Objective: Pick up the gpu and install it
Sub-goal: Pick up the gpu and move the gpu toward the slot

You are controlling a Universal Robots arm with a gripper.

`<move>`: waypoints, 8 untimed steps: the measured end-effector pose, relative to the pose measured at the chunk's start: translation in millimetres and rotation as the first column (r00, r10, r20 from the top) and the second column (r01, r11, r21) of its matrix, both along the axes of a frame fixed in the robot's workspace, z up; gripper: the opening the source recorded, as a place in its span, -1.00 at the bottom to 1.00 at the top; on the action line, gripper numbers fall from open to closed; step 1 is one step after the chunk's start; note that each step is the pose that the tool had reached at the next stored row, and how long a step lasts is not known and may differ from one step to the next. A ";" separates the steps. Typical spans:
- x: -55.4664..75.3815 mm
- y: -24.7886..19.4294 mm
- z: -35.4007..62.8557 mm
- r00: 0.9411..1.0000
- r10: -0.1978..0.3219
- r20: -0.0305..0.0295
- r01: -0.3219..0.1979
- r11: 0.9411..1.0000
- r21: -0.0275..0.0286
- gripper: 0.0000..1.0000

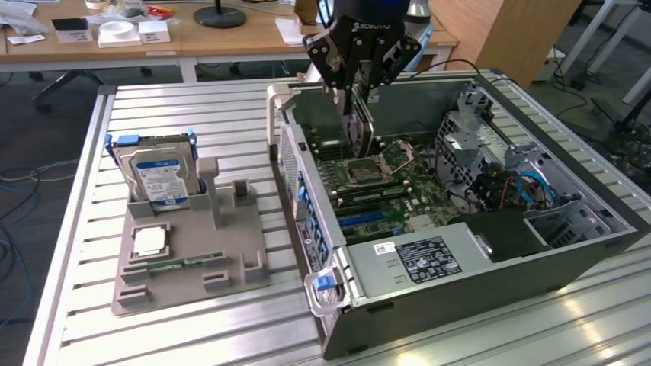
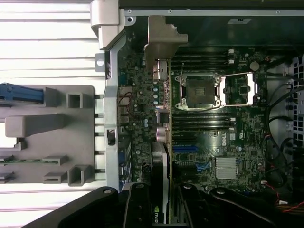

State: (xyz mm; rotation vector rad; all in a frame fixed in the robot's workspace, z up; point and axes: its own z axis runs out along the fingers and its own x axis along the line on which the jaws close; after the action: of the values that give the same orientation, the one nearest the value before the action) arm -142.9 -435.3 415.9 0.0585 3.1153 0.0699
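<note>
Closest to the wrist camera, we see the black pincer (image 2: 164,199) clenched on the gpu (image 2: 164,161), one finger on each face of the card. That view looks along the card edge-on: a thin strip running from the fingers to its silver end bracket (image 2: 161,40), which stands by the rear wall of the computer case (image 2: 111,95). Beneath it we see the motherboard (image 2: 228,137), with the open processor socket (image 2: 199,90) just beside the card's line and blue slots (image 2: 185,148) nearby. From the exterior view we get the height instead: the pincer (image 1: 351,95) reaches down into the open case (image 1: 478,267) from above, and the gpu (image 1: 358,133) hangs upright over the board near the socket (image 1: 367,171); we cannot tell whether its lower edge touches a slot. The exterior view also gives us the labelled power supply (image 1: 428,259) at the case's near end and the drive cages (image 1: 478,145) toward the exterior view's right. On the slatted tabletop (image 1: 183,107), to the exterior view's left of the case, a grey holder (image 1: 194,274) carries a blue-labelled hard drive (image 1: 158,179) standing upright and a narrow green RAM stick (image 1: 178,264) standing on its long edge, both well apart from the pincer.
</note>
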 end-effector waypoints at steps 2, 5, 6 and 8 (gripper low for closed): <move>1.0 0.2 -0.1 1.000 0.000 0.000 0.000 1.000 0.000 -0.47; 2.5 0.5 0.0 1.000 0.000 0.000 0.000 1.000 0.000 -0.47; 2.7 0.4 0.0 1.000 0.000 0.000 0.000 1.000 0.000 -0.47; 2.8 0.5 0.0 1.000 0.000 0.000 0.000 1.000 0.000 -0.47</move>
State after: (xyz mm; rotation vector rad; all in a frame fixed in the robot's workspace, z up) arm -140.1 -434.8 415.9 0.0586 3.1153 0.0700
